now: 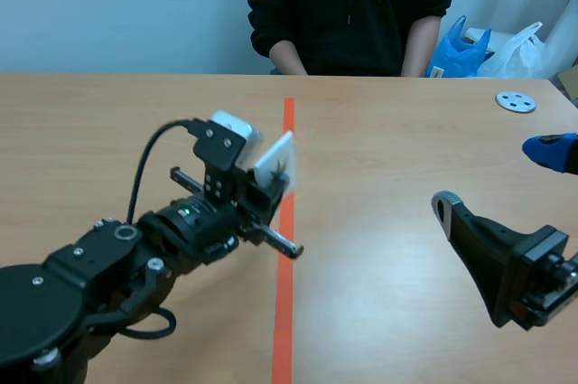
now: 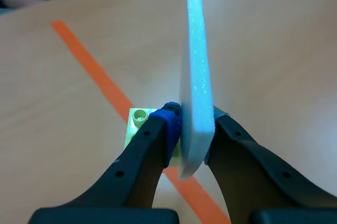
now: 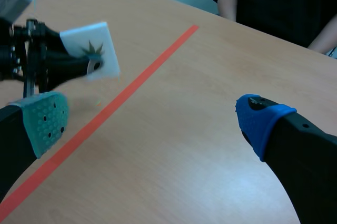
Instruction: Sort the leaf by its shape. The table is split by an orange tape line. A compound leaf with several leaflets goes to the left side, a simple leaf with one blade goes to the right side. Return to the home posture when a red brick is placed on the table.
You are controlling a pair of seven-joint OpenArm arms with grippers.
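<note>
The left tool (image 1: 269, 187) was clenched on the edge of a white leaf card (image 1: 275, 161), holding it upright above the orange tape line (image 1: 287, 122). The printed leaf looked several-fingered. Released here, the card would probably tip onto the line itself. That arm lay low across the tabletop (image 1: 108, 131). The right tool (image 3: 155, 123) hung spread and empty, well apart.
</note>
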